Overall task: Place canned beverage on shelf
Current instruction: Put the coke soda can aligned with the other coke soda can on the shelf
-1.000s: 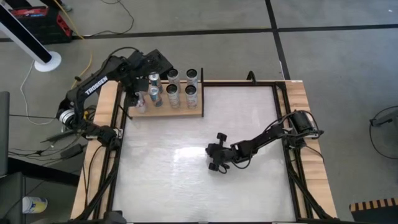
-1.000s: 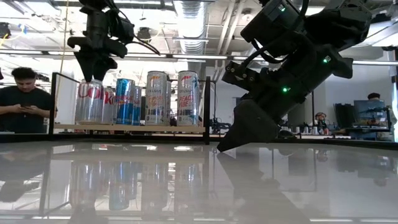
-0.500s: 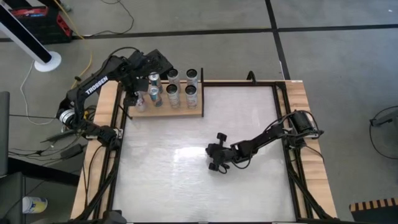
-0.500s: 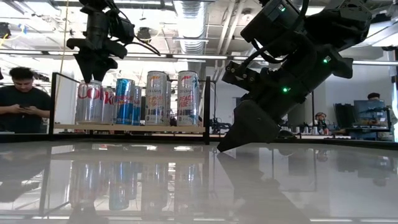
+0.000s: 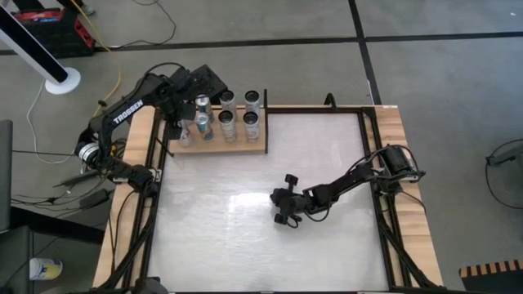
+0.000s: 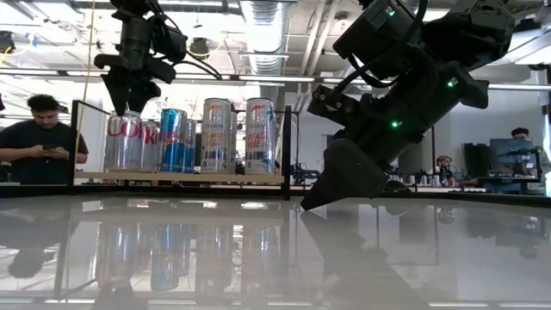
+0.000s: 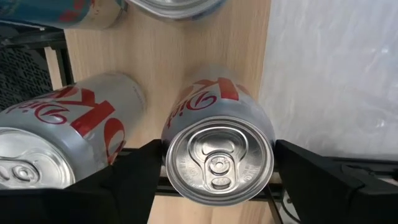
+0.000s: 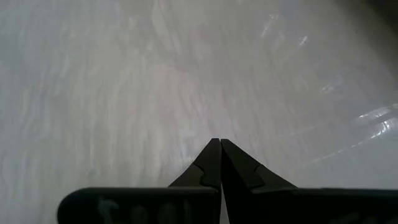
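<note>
The shelf [image 5: 245,147], a pale wooden board, lies at the table's far left corner with several cans upright on it. My left gripper [image 6: 129,103] points straight down over the silver Diet Coke can [image 7: 217,155] at the shelf's near left. It is open, one finger close beside each side of the can's top. That can stands upright on its base on the wood [image 7: 168,56], next to a second Diet Coke can [image 7: 62,137]. My right gripper [image 5: 284,208] is shut at the table's middle, slanting down, its tips [image 8: 219,146] close over the white tabletop.
Several more cans [image 6: 215,136] stand in two rows on the shelf to the right of the left gripper. Black rails [image 5: 372,155] and wooden strips edge the table. The white tabletop [image 5: 245,237] spreads between the arms. A person [image 6: 39,142] stands in the room behind.
My left gripper's fingers have spread a little wider around the can's top, and the arm has kept its place. The can stands on the shelf where it was.
</note>
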